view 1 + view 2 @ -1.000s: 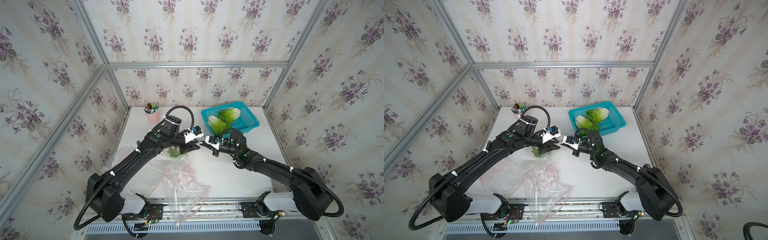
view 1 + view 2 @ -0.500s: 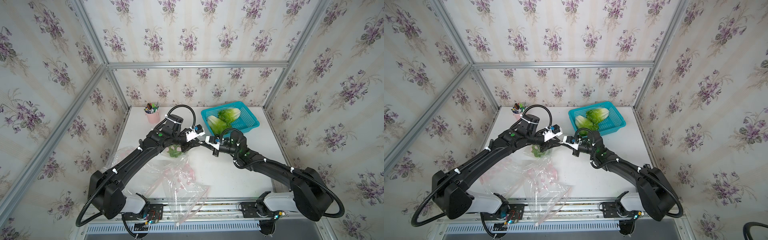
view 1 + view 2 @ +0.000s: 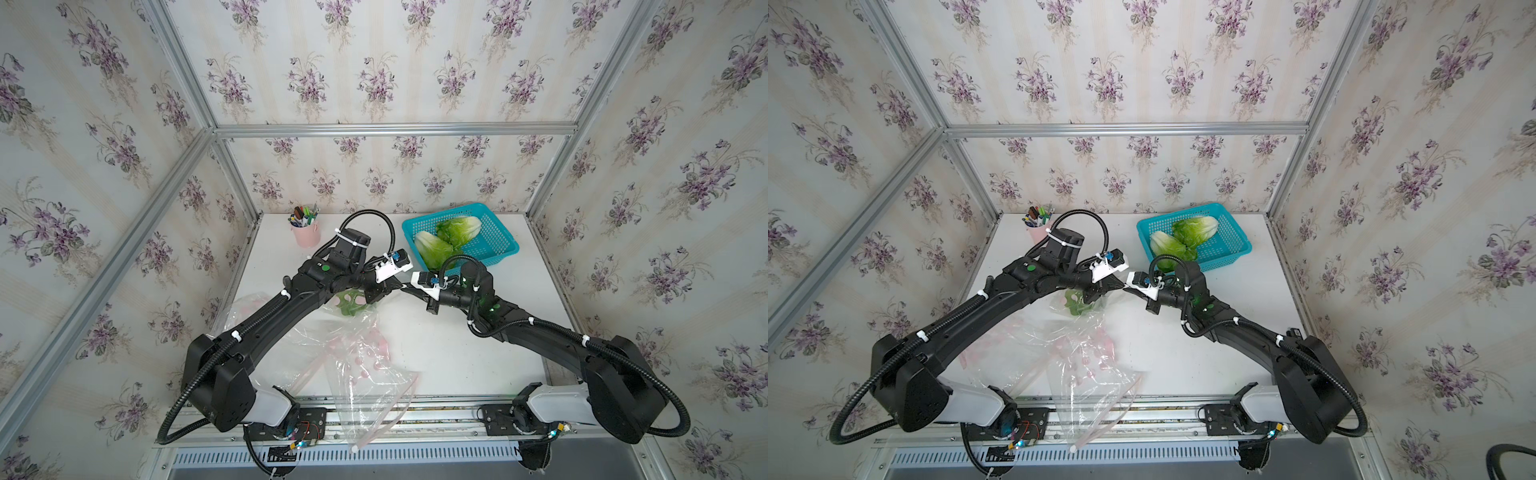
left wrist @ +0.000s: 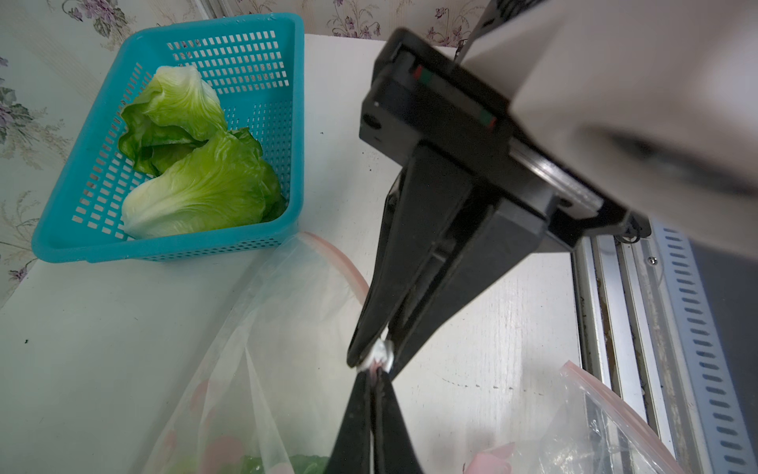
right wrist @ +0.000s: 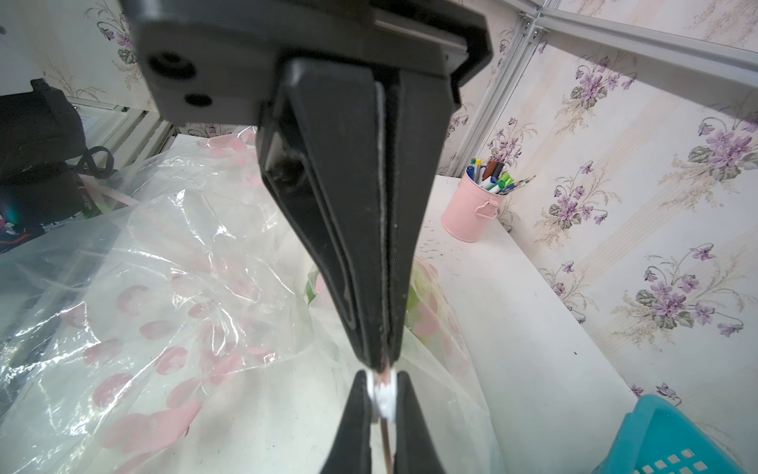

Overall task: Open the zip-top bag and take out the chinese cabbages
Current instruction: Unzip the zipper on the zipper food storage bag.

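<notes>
L gripper [image 4: 374, 383] is shut on the pink zip strip of the zip-top bag [image 3: 357, 345]. R gripper [image 5: 382, 388] is also shut, clamped on a white bit of the same strip, w/ the two tips nose to nose well above the worktop [image 3: 457, 345]. One chinese cabbage [image 3: 351, 303] sits inside the bag, just beside L gripper. Two more chinese cabbages [image 3: 434, 249] lie in the teal basket [image 3: 498, 232] at the back, near R wrist. The white worktop has a pink pen cup [image 3: 306, 235] at back left, floral wallpaper all round & an alu frame.
</notes>
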Available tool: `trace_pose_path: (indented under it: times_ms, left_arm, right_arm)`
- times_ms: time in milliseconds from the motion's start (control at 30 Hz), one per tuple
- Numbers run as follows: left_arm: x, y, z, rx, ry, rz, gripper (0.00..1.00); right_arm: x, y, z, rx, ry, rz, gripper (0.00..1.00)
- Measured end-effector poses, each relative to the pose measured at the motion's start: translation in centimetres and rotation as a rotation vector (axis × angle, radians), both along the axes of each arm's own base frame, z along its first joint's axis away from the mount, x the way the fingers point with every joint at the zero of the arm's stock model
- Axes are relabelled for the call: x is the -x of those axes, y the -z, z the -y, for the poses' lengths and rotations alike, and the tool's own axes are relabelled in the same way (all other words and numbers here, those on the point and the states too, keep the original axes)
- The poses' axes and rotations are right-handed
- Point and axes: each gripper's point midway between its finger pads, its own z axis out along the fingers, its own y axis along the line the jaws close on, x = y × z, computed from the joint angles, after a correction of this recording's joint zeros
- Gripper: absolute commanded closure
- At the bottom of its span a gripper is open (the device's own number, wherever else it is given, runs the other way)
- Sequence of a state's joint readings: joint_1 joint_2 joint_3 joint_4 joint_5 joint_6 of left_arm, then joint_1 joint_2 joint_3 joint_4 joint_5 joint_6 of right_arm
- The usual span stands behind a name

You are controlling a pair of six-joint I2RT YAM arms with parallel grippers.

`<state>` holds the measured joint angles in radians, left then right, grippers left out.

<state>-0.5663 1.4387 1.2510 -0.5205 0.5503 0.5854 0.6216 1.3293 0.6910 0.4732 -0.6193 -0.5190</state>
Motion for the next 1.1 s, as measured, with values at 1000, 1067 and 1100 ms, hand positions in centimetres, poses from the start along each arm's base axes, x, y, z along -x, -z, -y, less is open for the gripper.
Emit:
trace_pose_path:
  times_ms: [1000, 1067, 1100]
  left_arm:
    - [-0.9, -2.5, -5.6, 0.013, -0.170, 0.148, 1.00]
    - [-1.0, -2.9, -6.5, 0.022, -0.197, 0.155, 1.00]
    - [-1.1, -3.1, -6.9, 0.025, -0.209, 0.160, 1.00]
  right_arm:
    - [-1.4, 3.7, 1.7, 0.052, 0.050, 0.081, 1.00]
    - [-1.9, 4.0, 2.1, 0.060, 0.063, 0.081, 1.00]
    - [-2.0, 4.1, 2.2, 0.063, 0.067, 0.081, 1.00]
